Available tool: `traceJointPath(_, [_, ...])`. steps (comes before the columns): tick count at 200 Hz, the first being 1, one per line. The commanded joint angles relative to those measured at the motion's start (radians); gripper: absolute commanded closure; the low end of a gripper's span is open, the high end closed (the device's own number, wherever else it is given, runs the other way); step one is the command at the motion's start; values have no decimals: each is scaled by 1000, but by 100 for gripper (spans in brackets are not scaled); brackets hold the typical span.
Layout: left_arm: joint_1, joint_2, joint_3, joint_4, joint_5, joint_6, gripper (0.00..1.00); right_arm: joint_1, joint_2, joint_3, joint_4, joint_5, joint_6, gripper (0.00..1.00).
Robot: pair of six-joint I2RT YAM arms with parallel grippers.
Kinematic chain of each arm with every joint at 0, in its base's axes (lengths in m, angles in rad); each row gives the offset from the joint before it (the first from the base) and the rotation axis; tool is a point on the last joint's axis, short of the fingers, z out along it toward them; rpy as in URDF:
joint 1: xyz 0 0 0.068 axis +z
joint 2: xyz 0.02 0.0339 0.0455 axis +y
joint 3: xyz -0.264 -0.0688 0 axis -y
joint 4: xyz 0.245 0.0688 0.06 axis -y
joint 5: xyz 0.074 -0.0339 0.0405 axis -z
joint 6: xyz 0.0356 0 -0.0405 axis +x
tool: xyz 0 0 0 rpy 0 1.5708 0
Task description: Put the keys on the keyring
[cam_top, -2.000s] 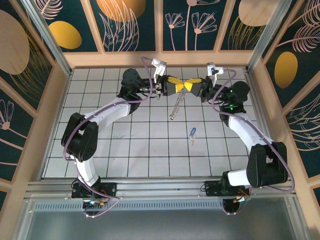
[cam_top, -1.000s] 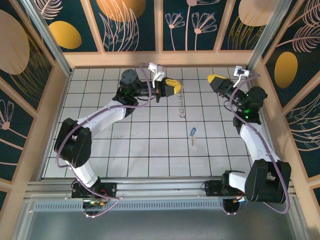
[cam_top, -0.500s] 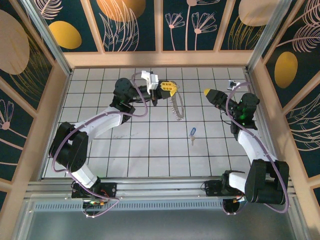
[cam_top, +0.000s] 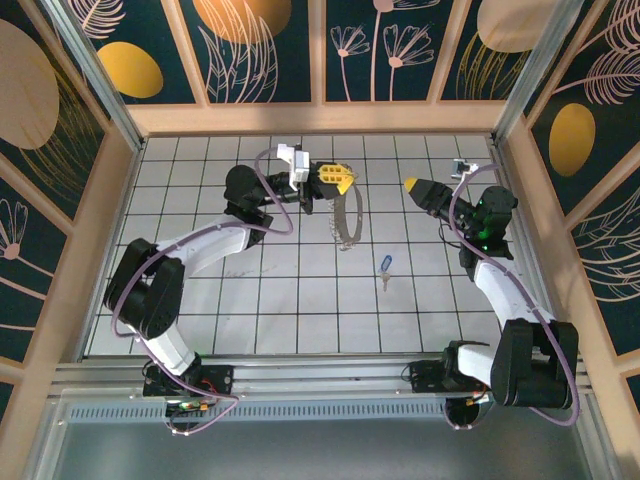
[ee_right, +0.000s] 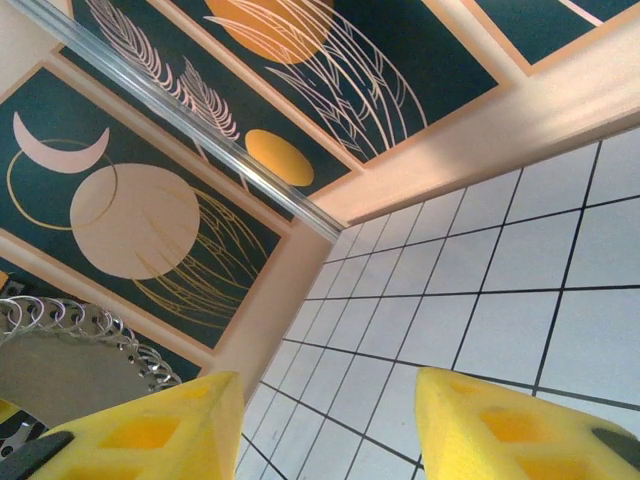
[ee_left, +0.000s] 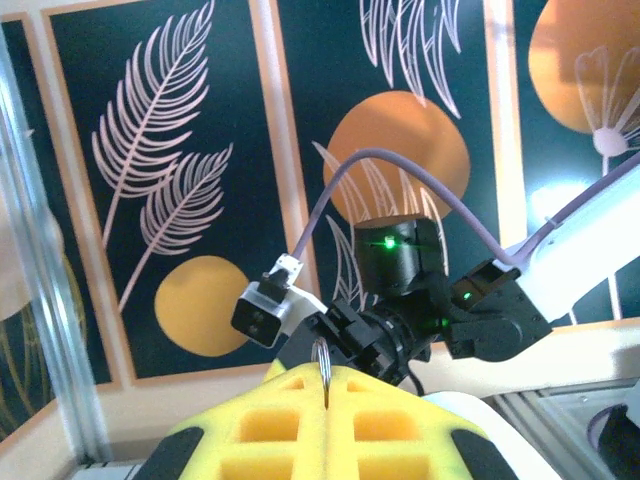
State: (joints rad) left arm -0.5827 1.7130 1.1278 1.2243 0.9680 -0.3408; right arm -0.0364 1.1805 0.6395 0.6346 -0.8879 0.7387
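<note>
- Hanging from the left gripper is the keyring, a grey band bent into a loop, with many small silvery rings along its edge.
- The left gripper's yellow tips are pressed tight together, and they pinch the top of the loop. In the left wrist view, one small round ring pokes up out of the crack between the tips.
- The loop hangs in an open oval over the white tiled counter. I cannot tell if its low end touches the tiles.
- The key has a blue head and lies flat on the counter by itself. It is near the low end of the loop, a bit to the right and closer to the arm bases, and it does not touch the loop.
- The right gripper is held over the tiles on the right side, apart from the left gripper, and its tip points toward it.
- The right gripper's two yellow fingers are spread apart, and bare tiles show through the gap between them.
</note>
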Motion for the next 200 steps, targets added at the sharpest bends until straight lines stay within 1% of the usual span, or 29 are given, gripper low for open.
traceJointPath(1, [-4, 49, 51, 177, 43, -191, 100, 12, -26, 14, 73, -12, 8, 52])
traceJointPath(23, [-4, 85, 81, 251, 73, -341, 100, 21, -28, 25, 92, -9, 14, 52])
traceJointPath(37, [-4, 95, 87, 275, 79, -400, 100, 26, -30, 34, 108, -8, 16, 53])
traceJointPath(61, [-4, 101, 97, 259, 91, -437, 100, 34, -29, 45, 169, -12, 28, 55])
traceJointPath(103, [-4, 105, 141, 136, 143, -448, 100, 55, -10, 75, 311, -70, 39, 63])
traceJointPath(121, [-3, 103, 183, -1, 193, -389, 100, 65, 5, 94, 356, -103, 43, 64])
traceJointPath(129, [-4, 99, 207, -104, 206, -346, 100, 69, 10, 102, 370, -113, 44, 64])
traceJointPath(140, [-3, 87, 229, -233, 219, -258, 100, 72, 14, 110, 385, -126, 45, 64])
traceJointPath(175, [-4, 41, 271, -562, 228, 4, 100, 90, 21, 140, 414, -184, 40, 65])
traceJointPath(184, [-4, 37, 285, -627, 229, 49, 100, 97, 21, 148, 414, -200, 37, 65])
traceJointPath(200, [-5, 31, 298, -682, 232, 89, 100, 111, 25, 163, 407, -233, 25, 66])
